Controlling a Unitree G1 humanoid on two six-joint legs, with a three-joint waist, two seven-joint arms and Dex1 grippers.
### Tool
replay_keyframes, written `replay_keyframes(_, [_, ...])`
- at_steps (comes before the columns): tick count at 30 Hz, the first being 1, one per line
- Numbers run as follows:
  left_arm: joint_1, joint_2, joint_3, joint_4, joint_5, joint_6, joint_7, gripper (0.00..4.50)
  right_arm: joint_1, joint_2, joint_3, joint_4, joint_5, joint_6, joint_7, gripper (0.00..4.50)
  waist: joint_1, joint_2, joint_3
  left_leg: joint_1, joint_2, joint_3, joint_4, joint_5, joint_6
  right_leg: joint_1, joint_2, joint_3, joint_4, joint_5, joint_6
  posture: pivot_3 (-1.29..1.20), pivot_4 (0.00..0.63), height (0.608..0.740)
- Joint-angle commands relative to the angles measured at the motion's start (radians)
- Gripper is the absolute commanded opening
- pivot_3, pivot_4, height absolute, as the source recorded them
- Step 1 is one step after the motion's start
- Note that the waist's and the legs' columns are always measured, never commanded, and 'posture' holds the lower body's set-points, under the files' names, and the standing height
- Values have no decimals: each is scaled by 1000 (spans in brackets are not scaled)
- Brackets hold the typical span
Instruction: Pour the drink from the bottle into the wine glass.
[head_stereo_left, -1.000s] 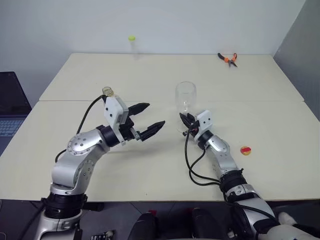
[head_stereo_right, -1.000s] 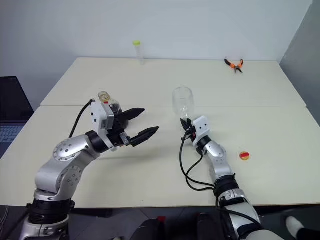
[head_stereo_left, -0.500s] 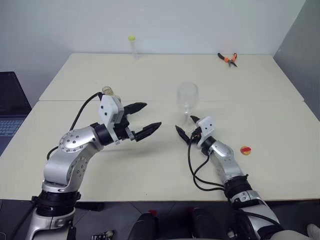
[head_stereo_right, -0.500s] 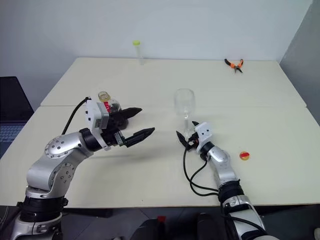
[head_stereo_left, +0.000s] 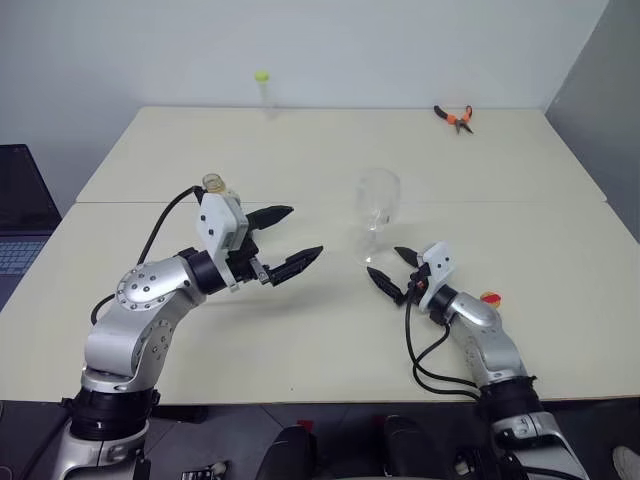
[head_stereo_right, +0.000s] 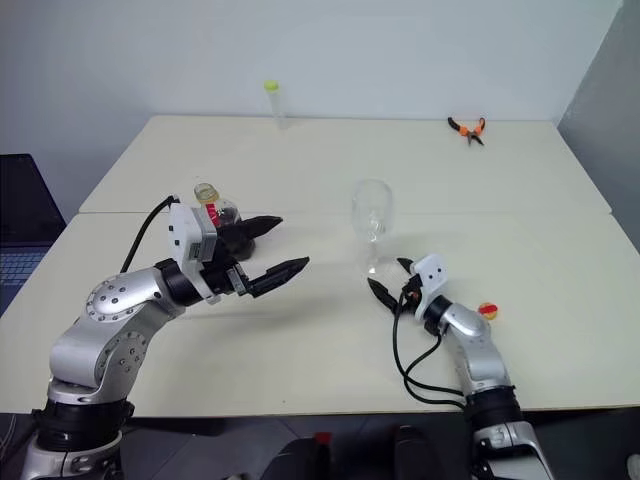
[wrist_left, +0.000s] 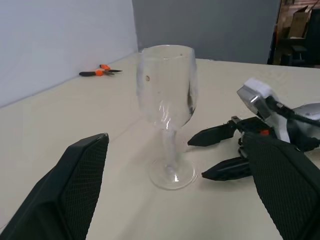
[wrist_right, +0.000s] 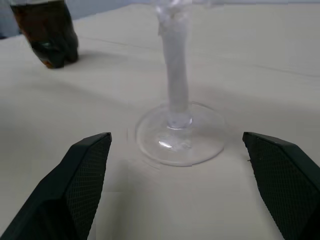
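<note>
Wine glass (head_stereo_left: 377, 213) upright and empty, free for pouring; right gripper (head_stereo_left: 399, 272) wide open just beside its foot, left gripper (head_stereo_left: 284, 240) wide open, empty, bottle (head_stereo_right: 215, 214) behind.

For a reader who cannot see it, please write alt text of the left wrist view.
An empty wine glass stands upright on a cream table, framed by the left pincer's open black fingers. The open right pincer lies just beside the glass foot; orange pliers rest far behind.

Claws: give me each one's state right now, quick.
Left claw: open, holding nothing.
Right claw: open, holding nothing, close beside the wine glass foot.
</note>
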Motion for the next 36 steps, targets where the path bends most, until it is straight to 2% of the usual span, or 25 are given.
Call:
replay_keyframes(1, [24, 19, 38, -46, -2, -2, 14, 4500, 46, -60, 12, -193, 71, 121, 62, 4482, 1, 0, 0, 0, 0, 0, 0, 0, 1, 0, 0, 0, 0, 0, 0, 0, 150, 740])
replay_keyframes(7, [89, 15, 31, -53, 38, -35, 38, 4500, 159, -154, 3, -428, 113, 238, 62, 4482, 3, 0, 0, 0, 0, -1, 0, -1, 1, 1, 0, -1, -1, 0, 0, 0, 150, 740])
replay_keyframes(12, [152, -31, 38, -36, 82, -75, 97, 4500, 251, -248, -27, -613, 140, 283, 63, 4482, 4, 0, 0, 0, 0, -1, 0, -1, 1, 1, -1, -1, -1, 0, 0, 0, 150, 740])
replay_keyframes(14, [176, -53, 34, -8, 147, -116, 151, 4500, 265, -266, -42, -658, 152, 294, 52, 4482, 3, 0, 0, 0, 0, -1, 0, -1, 1, 1, -1, -1, -1, 0, 0, 0, 150, 740])
replay_keyframes(16, [199, -97, 51, 11, 152, -124, 199, 4500, 278, -266, -71, -697, 181, 314, 30, 4482, 4, 0, 0, 0, 0, -2, 0, -1, 1, 1, -1, -1, -1, 0, 0, 0, 150, 740])
replay_keyframes(19, [273, -151, 54, 24, 210, -207, 256, 4500, 295, -267, -125, -780, 288, 373, 14, 4482, 4, 0, 0, 0, 0, -1, 0, -1, 1, 1, -1, -1, -2, 0, 0, 0, 150, 740])
replay_keyframes(24, [349, -188, 42, 0, 264, -275, 301, 4500, 298, -313, -140, -889, 374, 445, 3, 4482, 8, 0, 0, -1, 0, -2, 0, -1, 1, 2, -2, -1, -3, 0, 0, 0, 150, 740])
replay_keyframes(31, [271, -283, 71, 84, 344, -217, 521, 4500, 220, -354, -139, -938, 432, 498, -26, 4482, 11, -1, 0, -1, 0, -2, 1, -1, 1, 3, -1, -3, -2, 0, 1, 0, 150, 740])
replay_keyframes(36, [171, -285, 67, 138, 354, -172, 549, 4500, 204, -376, -123, -930, 424, 494, -25, 4482, 13, -2, -1, -1, -1, -2, 1, -1, 1, 2, 0, -3, -2, 0, 1, 0, 150, 740])
